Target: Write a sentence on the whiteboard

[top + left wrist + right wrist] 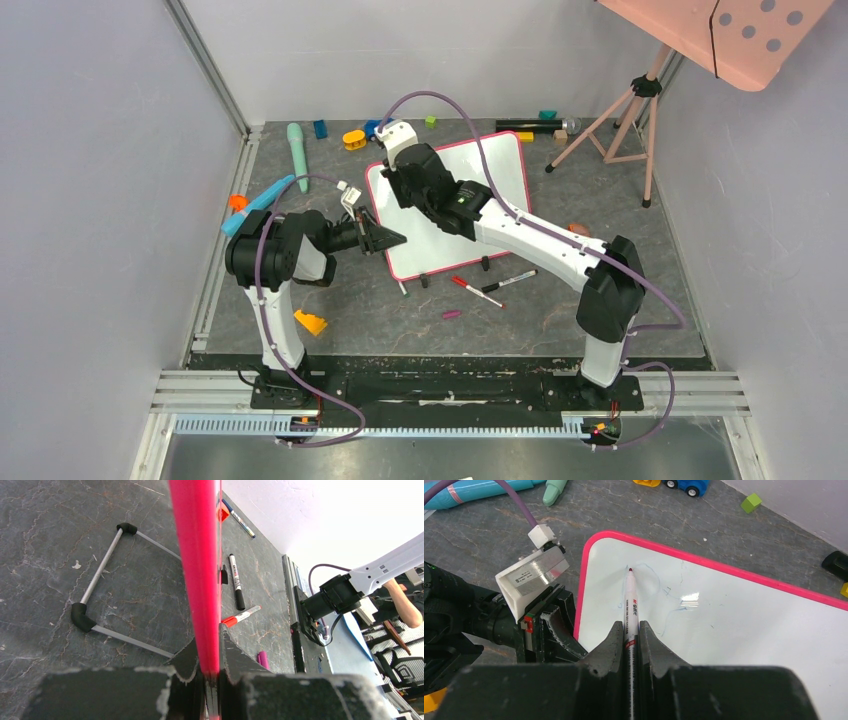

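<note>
a robotics lab: grey enclosure walls, tripod, aluminium mounting rail.

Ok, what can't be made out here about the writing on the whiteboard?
Top view: the right arm covers the upper left of the whiteboard, hiding any strokes there.
Right wrist view: faint lines by the marker tip are too thin to read; whether the tip touches is unclear.
Left wrist view: the board shows edge-on in the left pincer; its face is hidden.

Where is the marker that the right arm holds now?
In the right wrist view, the marker stands at centre, clamped in the jaws of the right gripper; its tip is at the whiteboard, near the rounded corner of its pink frame.
</note>
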Tool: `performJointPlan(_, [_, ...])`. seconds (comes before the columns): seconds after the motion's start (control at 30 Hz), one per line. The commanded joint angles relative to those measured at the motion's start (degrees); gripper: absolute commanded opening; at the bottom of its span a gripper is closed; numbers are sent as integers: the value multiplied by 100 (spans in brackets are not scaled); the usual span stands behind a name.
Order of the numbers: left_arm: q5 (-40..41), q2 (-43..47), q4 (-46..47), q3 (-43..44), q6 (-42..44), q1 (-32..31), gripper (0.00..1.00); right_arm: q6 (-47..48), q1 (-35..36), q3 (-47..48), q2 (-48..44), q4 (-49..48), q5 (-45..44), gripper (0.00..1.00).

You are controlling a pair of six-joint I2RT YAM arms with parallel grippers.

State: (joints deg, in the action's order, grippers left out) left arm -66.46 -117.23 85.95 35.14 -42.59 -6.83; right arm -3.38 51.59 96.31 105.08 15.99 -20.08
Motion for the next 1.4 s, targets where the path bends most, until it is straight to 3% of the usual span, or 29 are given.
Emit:
performJointPlan(0.0, [359, -190, 326, -165, 1039, 165, 2, 20, -21, 184, 57, -144, -138, 0])
performJointPlan(1.0, [405, -198, 326, -175, 1017, 160, 2, -109, -24, -913, -479, -58, 259, 0])
performJointPlan(1.37, [405, -194, 326, -181, 1020, 164, 2, -45, -22, -370, -470, -128, 470, 0])
